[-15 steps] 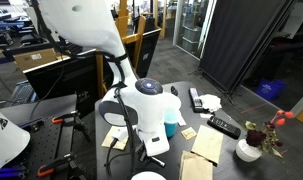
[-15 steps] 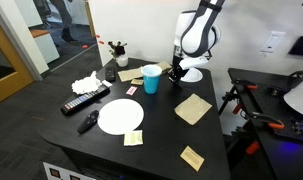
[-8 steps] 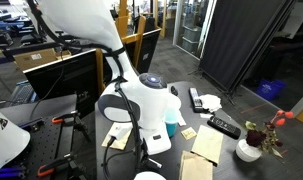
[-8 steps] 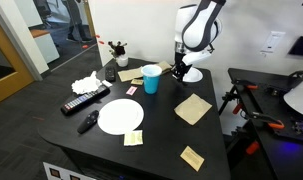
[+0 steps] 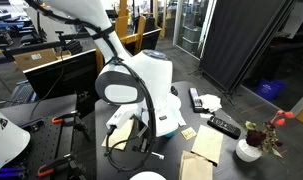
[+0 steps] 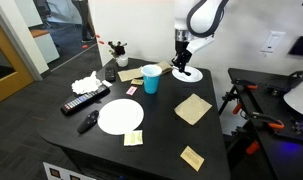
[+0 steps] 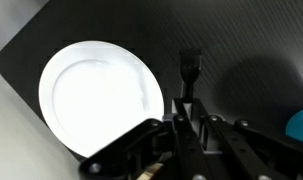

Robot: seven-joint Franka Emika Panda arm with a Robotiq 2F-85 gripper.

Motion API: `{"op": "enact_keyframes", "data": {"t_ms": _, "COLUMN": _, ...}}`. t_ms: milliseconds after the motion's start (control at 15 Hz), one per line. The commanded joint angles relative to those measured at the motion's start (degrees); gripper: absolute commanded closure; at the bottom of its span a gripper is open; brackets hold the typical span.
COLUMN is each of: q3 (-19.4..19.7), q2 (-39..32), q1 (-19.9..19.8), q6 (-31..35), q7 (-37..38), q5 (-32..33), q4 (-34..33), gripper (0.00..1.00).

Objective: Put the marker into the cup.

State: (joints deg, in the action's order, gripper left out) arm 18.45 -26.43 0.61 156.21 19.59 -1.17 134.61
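- Black and thin, the marker (image 7: pixel 188 72) sticks out from between the jaws in the wrist view; the jaws look closed on it.
- In an exterior view the jaws hang off the white arm (image 6: pixel 196 18), pointing down, with the marker (image 6: pixel 176 67) as a small dark sliver at their tip, above the desk (image 6: pixel 161 130) and not in the cup.
- Just under the jaws lies a small white plate (image 6: pixel 189 74), near the far edge of the desk; in the wrist view it (image 7: pixel 91 95) fills the left half, close to a corner of the desk.
- The cup (image 6: pixel 151 78), light blue with a white rim, stands upright just beside that plate and apart from the marker; in the wrist view only a blue sliver of it (image 7: pixel 302 126) shows at the right edge.
- A small red thing (image 6: pixel 133 89) lies near the cup.
- Farther out lie a big white plate (image 6: pixel 119 116) and brown napkins (image 6: pixel 193 108).
- Two black remotes (image 6: pixel 83 103) rest near the big plate, and a crumpled white tissue (image 6: pixel 88 83) lies beyond them.
- A small vase of flowers (image 6: pixel 117 47) stands at the far corner.
- In an exterior view the arm (image 5: pixel 141 80) blocks most of the desk; the vase (image 5: pixel 249 150) and a remote (image 5: pixel 223 127) show to its side.
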Motion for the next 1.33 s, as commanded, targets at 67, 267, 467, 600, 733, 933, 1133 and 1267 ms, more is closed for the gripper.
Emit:
{"op": "enact_keyframes", "data": {"t_ms": 67, "q3": 3.90, "q2": 8.38, "q1": 4.21, "q6": -2.15, "q7": 2.90, "q5": 8.64, "q4": 4.36, "gripper": 0.97}}
{"op": "enact_keyframes", "data": {"t_ms": 267, "q3": 5.16, "q2": 13.05, "q1": 5.78, "q6": -3.63, "q7": 5.31, "q5": 15.06, "q4": 5.83, "gripper": 0.97}}
{"op": "enact_keyframes", "data": {"t_ms": 467, "q3": 3.74, "q2": 18.11, "q1": 5.41, "q6": -7.15, "q7": 7.42, "q5": 21.25, "q4": 6.61, "gripper": 0.97}}
{"op": "enact_keyframes", "data": {"t_ms": 600, "q3": 1.49, "q2": 21.28, "q1": 4.35, "q6": -10.20, "q7": 7.99, "q5": 23.84, "q4": 6.66, "gripper": 0.97}}
{"op": "enact_keyframes", "data": {"t_ms": 733, "q3": -1.61, "q2": 23.97, "q1": 3.12, "q6": -13.66, "q7": 6.92, "q5": 23.98, "q4": 6.16, "gripper": 0.97}}
{"op": "enact_keyframes", "data": {"t_ms": 933, "q3": -6.59, "q2": 26.71, "q1": 1.83, "q6": -18.93, "q7": 4.91, "q5": 21.65, "q4": 4.71, "gripper": 0.97}}
{"op": "enact_keyframes", "data": {"t_ms": 1133, "q3": -10.73, "q2": 28.15, "q1": 1.25, "q6": -21.86, "q7": 4.07, "q5": 20.68, "q4": 3.45, "gripper": 0.97}}
{"op": "enact_keyframes", "data": {"t_ms": 1267, "q3": -12.87, "q2": 28.53, "q1": 1.20, "q6": -22.46, "q7": 3.51, "q5": 20.29, "q4": 2.69, "gripper": 0.97}}
